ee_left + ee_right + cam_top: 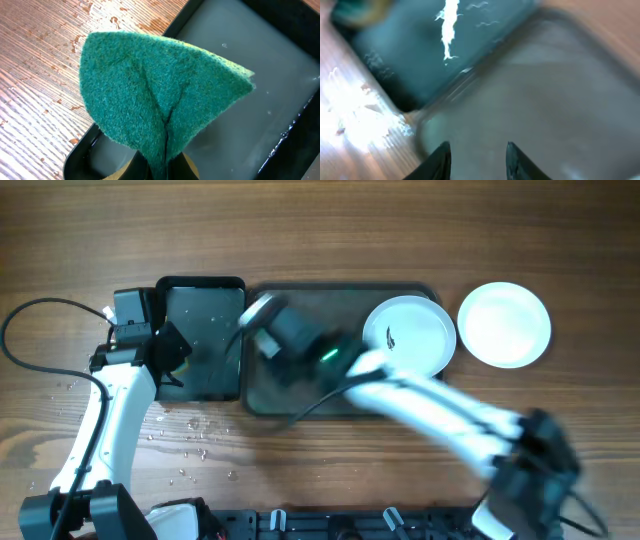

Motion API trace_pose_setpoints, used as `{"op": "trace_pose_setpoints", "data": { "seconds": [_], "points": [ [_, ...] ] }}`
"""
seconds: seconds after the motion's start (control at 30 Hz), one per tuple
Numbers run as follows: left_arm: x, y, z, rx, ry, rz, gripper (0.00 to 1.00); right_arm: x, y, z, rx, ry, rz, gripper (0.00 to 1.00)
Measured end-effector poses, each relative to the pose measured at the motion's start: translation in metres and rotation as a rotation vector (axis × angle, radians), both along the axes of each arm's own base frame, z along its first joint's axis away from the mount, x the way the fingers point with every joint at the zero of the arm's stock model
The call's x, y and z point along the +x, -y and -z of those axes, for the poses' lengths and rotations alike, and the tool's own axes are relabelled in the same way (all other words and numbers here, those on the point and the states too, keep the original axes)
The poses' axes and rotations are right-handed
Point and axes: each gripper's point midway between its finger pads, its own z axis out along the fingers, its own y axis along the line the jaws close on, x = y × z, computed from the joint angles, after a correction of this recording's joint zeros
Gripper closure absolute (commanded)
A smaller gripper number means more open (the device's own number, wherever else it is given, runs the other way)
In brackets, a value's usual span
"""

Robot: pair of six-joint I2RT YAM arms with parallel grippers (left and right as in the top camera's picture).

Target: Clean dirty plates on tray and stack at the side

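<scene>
One white plate (410, 332) with a small dark smudge lies at the right end of the grey-green tray (300, 395). A second, clean plate (504, 323) lies on the table right of the tray. I see no third plate. My left gripper (168, 352) is shut on a folded green sponge (160, 95) and holds it over the left part of the black tray (205, 330); the jaws (163, 167) show in the left wrist view. My right gripper (263, 325), blurred by motion, is open and empty (475, 146) over the tray's bare left end (545, 90).
The black tray (260, 75) holds shallow water and stands just left of the grey-green tray. Water drops (190, 435) lie on the wooden table in front of it. My right arm (440, 410) stretches across the tray's front edge.
</scene>
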Motion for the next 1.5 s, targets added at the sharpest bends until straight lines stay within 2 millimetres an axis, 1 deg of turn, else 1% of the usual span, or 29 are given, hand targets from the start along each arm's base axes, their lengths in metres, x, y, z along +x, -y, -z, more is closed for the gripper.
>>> {"op": "trace_pose_setpoints", "data": {
  "seconds": [0.03, 0.07, 0.1, 0.13, 0.2, 0.3, 0.33, 0.43, 0.47, 0.53, 0.6, 0.7, 0.8, 0.87, 0.93, 1.0, 1.03, 1.17, 1.33, 1.37, 1.4, 1.5],
  "points": [
    [0.0, 0.0, 0.0, -0.001, 0.0, 0.001, 0.96, 0.019, 0.032, -0.015, 0.005, -0.004, 0.095, 0.64],
    [0.0, 0.0, 0.0, -0.001, 0.0, 0.001, 0.96, 0.031, 0.06, -0.021, -0.004, -0.011, 0.169, 0.64],
    [0.0, 0.0, 0.0, -0.001, 0.0, 0.001, 0.96, 0.039, 0.088, -0.024, -0.023, -0.034, 0.239, 0.58],
    [0.0, 0.0, 0.0, -0.001, 0.0, 0.001, 0.96, 0.046, 0.121, -0.023, -0.049, -0.067, 0.321, 0.52],
    [0.001, 0.002, 0.0, -0.009, 0.004, 0.006, 0.96, 0.056, 0.177, -0.017, -0.09, -0.134, 0.467, 0.51],
    [0.006, 0.007, -0.001, -0.034, 0.021, 0.033, 0.96, 0.059, 0.242, -0.007, -0.124, -0.221, 0.644, 0.52],
    [0.007, 0.01, -0.001, -0.044, 0.025, 0.043, 0.96, 0.058, 0.267, -0.003, -0.128, -0.253, 0.722, 0.55],
    [0.008, 0.013, -0.001, -0.059, 0.026, 0.061, 0.96, 0.053, 0.31, 0.01, -0.131, -0.311, 0.851, 0.61],
    [0.008, 0.014, -0.001, -0.061, 0.026, 0.066, 0.96, 0.051, 0.319, 0.015, -0.131, -0.325, 0.881, 0.62],
    [0.008, 0.015, -0.001, -0.065, 0.026, 0.068, 0.96, 0.051, 0.326, 0.024, -0.128, -0.328, 0.902, 0.62],
    [0.008, 0.015, 0.0, -0.069, 0.027, 0.07, 0.96, 0.051, 0.327, 0.033, -0.127, -0.322, 0.909, 0.62],
    [0.008, 0.016, 0.0, -0.074, 0.028, 0.073, 0.96, 0.056, 0.33, 0.049, -0.127, -0.287, 0.918, 0.69],
    [0.008, 0.017, 0.0, -0.075, 0.028, 0.074, 0.96, 0.054, 0.332, 0.062, -0.131, -0.28, 0.929, 0.73],
    [0.008, 0.017, 0.0, -0.075, 0.028, 0.074, 0.96, 0.054, 0.333, 0.067, -0.131, -0.273, 0.932, 0.76],
    [0.008, 0.017, 0.0, -0.076, 0.027, 0.074, 0.96, 0.06, 0.332, 0.07, -0.115, -0.244, 0.934, 0.78],
    [0.008, 0.017, 0.0, -0.075, 0.027, 0.074, 0.96, 0.059, 0.332, 0.076, -0.112, -0.239, 0.934, 0.83],
    [0.008, 0.017, 0.0, -0.076, 0.028, 0.074, 0.96, 0.059, 0.333, 0.079, -0.112, -0.238, 0.934, 0.83],
    [0.008, 0.017, 0.0, -0.076, 0.028, 0.074, 0.96, 0.058, 0.333, 0.089, -0.101, -0.224, 0.937, 0.83],
    [0.008, 0.017, 0.0, -0.076, 0.028, 0.074, 0.96, 0.053, 0.333, 0.103, -0.099, -0.221, 0.936, 0.83],
    [0.008, 0.017, 0.0, -0.077, 0.028, 0.074, 0.95, 0.053, 0.333, 0.106, -0.096, -0.217, 0.936, 0.85],
    [0.008, 0.017, 0.0, -0.078, 0.029, 0.075, 0.96, 0.052, 0.333, 0.108, -0.096, -0.217, 0.936, 0.89],
    [0.008, 0.017, 0.0, -0.078, 0.028, 0.075, 0.96, 0.049, 0.332, 0.114, -0.091, -0.219, 0.935, 0.92]
  ]
}}
